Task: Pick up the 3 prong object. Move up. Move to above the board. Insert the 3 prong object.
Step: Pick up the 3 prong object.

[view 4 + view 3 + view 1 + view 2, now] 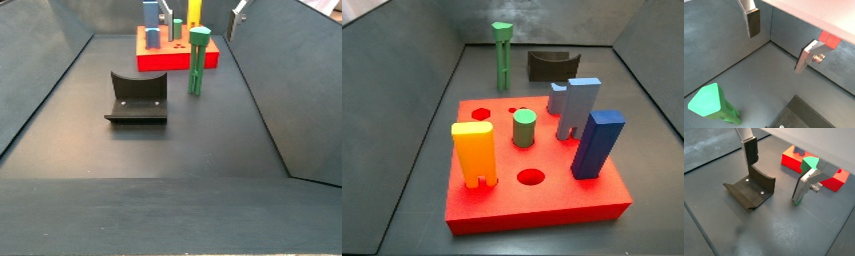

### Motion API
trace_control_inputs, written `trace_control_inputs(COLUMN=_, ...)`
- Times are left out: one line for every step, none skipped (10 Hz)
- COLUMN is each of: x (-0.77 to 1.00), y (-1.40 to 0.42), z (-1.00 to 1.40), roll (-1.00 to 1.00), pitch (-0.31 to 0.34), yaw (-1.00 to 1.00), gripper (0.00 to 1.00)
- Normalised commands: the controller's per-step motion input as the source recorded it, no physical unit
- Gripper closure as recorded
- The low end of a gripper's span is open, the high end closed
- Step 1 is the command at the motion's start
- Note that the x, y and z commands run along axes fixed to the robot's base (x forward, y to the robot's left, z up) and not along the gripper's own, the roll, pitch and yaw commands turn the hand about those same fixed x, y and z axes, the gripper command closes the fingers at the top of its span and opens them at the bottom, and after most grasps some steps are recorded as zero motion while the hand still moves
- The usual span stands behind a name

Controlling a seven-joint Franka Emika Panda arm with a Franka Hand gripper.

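The 3 prong object, a tall slender green post, stands upright on the dark floor in both side views, between the fixture and the board. In a wrist view its wider top shows to one side of the fingers. In a wrist view it is mostly hidden behind one finger. The board is a thick red block. My gripper hangs open and empty above the floor, with the post outside the gap. It touches nothing.
The dark fixture stands on the floor next to the post. On the board stand an orange peg, a blue block, a grey-blue peg and a short green cylinder. Grey walls enclose the floor.
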Motion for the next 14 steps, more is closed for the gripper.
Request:
trace_control_inputs(x=-0.13, y=-0.11, z=0.0, roll=-0.08, pitch=-0.197, yaw=-0.27, gripper=0.0)
trace_control_inputs(x=0.01, y=-0.41, z=-0.08, roll=0.0, pitch=-0.046, yaw=-0.79, gripper=0.0)
trace_control_inputs(x=0.0, y=-0.4, z=-0.08, roll=-0.01, pitch=-0.05, yaw=-0.81, gripper=0.0)
trace_control_inputs(x=0.0, y=-0.4, z=-0.08, roll=-0.01, pitch=-0.05, yaw=-0.81, gripper=0.0)
trace_control_inputs(x=0.0, y=-0.49, z=-0.09, roll=-0.05, pitch=-0.106, yaw=-0.68, gripper=0.0)
trace_control_inputs(x=0.05, y=-0.55, z=-0.11, roll=-0.09, pitch=-0.103, yaw=-0.51, gripper=0.0)
trace_control_inputs(x=0.03, y=-0.53, z=-0.18, roll=-0.15, pitch=-0.096, yaw=-0.24, gripper=0.0)
trace_control_inputs(x=0.0, y=-0.47, z=-0.21, roll=-0.05, pitch=-0.084, yaw=0.0, gripper=0.0)
trace_control_inputs(x=-0.2, y=-0.22, z=-0.18, roll=0.0, pitch=-0.133, yaw=0.09, gripper=0.0)
trace_control_inputs(x=-0.33, y=-0.18, z=-0.17, roll=0.0, pitch=-0.171, yaw=0.08, gripper=0.0)
trace_control_inputs(x=-0.12, y=-0.29, z=-0.16, roll=0.0, pitch=-0.111, yaw=0.04, gripper=0.0)
trace_control_inputs(x=-0.03, y=-0.34, z=-0.06, roll=0.0, pitch=-0.106, yaw=0.0, gripper=0.0)
trace_control_inputs(x=0.0, y=-0.23, z=-0.15, roll=-0.04, pitch=-0.063, yaw=-0.06, gripper=0.0)
trace_control_inputs(x=-0.16, y=-0.04, z=-0.25, roll=-0.03, pitch=-0.06, yaw=-0.37, gripper=0.0)
